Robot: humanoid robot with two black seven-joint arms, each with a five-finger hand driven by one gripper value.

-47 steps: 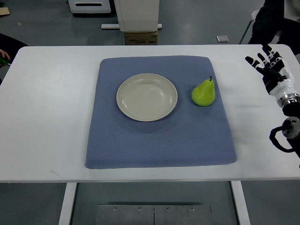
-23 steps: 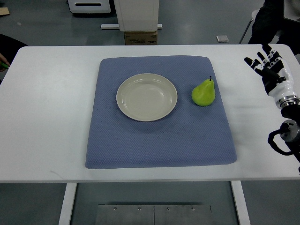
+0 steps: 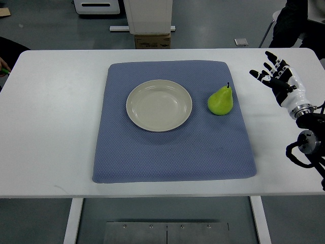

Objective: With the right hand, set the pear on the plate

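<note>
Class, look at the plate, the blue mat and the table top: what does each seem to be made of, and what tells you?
Plate: probably glazed ceramic or melamine; cream, smooth, softly shiny at the rim.
Blue mat: looks like woven or foam-backed fabric; fine dotted texture, matte, rounded soft edges.
Table top: likely laminate or painted board; flat, white, even, faintly glossy.

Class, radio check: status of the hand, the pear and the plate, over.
Right hand open, holding nothing, right of the mat. Pear on blue mat, beside the plate, not on it. Nothing between hand and pear.

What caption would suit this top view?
Open right hand hovers beside a green pear, empty plate waiting on the blue mat.
</note>
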